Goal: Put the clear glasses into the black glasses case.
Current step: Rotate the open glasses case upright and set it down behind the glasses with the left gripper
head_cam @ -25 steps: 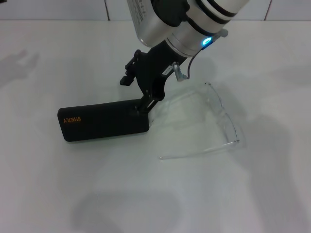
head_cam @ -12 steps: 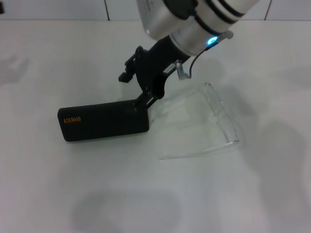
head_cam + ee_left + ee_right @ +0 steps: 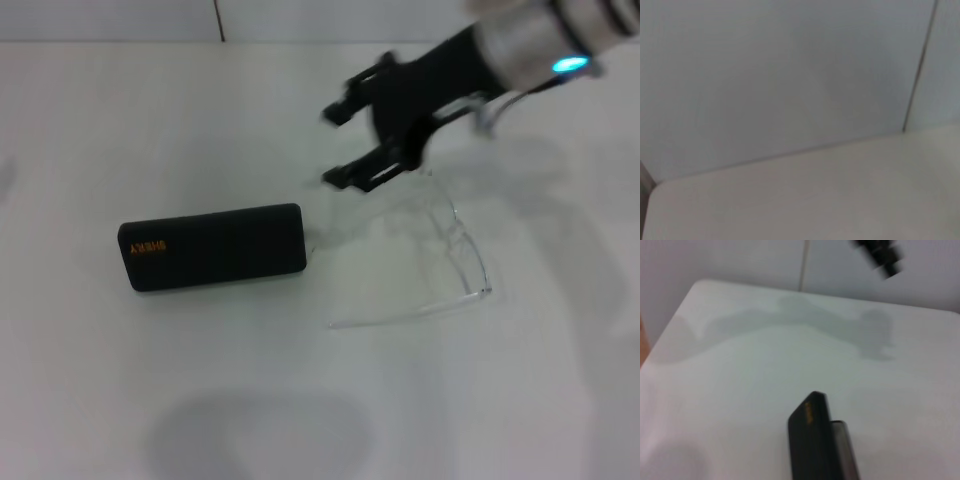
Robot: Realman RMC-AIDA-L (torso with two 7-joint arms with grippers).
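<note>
The right arm reaches in from the upper right of the head view, wrist angled down and leftward. Its pincer (image 3: pixel 352 142) hangs in the air with both black fingers spread apart and nothing between them. The left arm shows only at the top right of the right wrist view.

The head view is shot from up high, angled forward and down, so most of the white table (image 3: pixel 300 400) is taken in, with the black glasses case (image 3: pixel 213 246) at left centre and the clear glasses (image 3: pixel 440 250) to its right. The right wrist view is held much lower and closer, aimed across the table toward the left side wall; the same case (image 3: pixel 812 440) is caught end-on at the bottom edge. From the left wrist view only wall (image 3: pixel 780 70) and a table edge (image 3: pixel 805 200) are seen, nothing shared beyond that.
</note>
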